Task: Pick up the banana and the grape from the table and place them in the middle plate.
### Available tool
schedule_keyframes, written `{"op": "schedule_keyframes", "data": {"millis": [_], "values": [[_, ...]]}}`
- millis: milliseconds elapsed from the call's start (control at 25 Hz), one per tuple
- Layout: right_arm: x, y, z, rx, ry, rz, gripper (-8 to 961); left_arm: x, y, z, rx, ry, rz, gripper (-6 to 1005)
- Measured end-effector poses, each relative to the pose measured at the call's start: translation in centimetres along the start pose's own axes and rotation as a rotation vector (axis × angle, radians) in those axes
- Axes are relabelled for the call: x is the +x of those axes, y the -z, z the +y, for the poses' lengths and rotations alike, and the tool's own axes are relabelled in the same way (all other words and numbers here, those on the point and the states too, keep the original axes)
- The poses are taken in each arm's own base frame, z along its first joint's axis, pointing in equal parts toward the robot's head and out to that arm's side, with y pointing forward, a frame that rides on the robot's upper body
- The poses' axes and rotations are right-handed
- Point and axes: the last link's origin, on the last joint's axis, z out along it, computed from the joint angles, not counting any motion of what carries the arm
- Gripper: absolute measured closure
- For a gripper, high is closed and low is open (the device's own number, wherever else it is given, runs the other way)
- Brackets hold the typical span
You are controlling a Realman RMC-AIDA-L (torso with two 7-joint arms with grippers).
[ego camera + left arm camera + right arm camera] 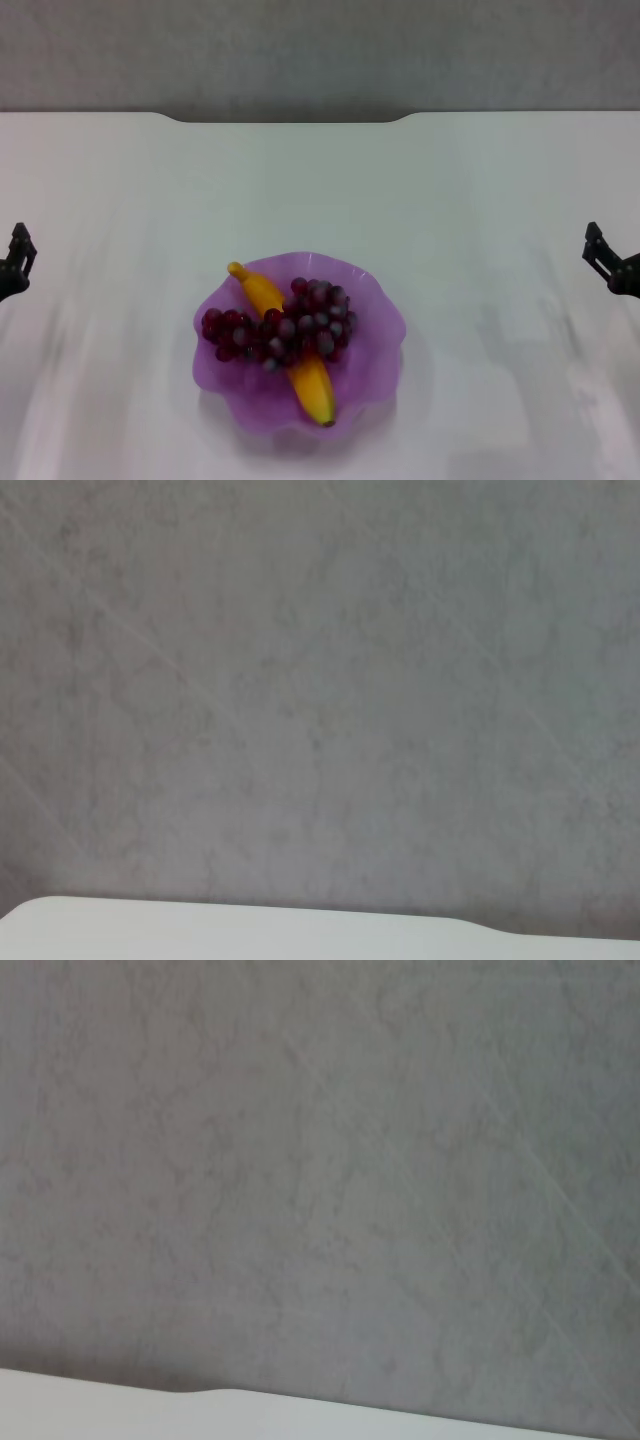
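In the head view the purple scalloped middle plate (375,300) sits on the white table (320,190), near its front centre. The banana (312,390) lies diagonally in the plate. The grape bunch (285,328) lies across the banana's middle, also inside the plate. My left gripper (16,262) is at the far left edge of the view, well away from the plate. My right gripper (605,260) is at the far right edge, equally far off. Neither holds anything. The wrist views show only the table's far edge (200,930) (120,1410) and a grey wall.
The table's far edge has a shallow notch (290,118) in the middle, with a grey wall (320,50) behind it. White tabletop surrounds the plate on all sides.
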Motion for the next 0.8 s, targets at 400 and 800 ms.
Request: {"op": "schedule_keyframes", "data": {"millis": [400, 800], "values": [[0.32, -0.47, 0.07, 0.002, -0.007, 0.041, 51, 0.11, -0.04, 0.02, -0.001, 0.0, 0.006, 285], [0.12, -0.5, 0.08, 0.002, -0.009, 0.028, 48, 0.21, -0.07, 0.03, -0.001, 0.002, 0.011, 242]]}}
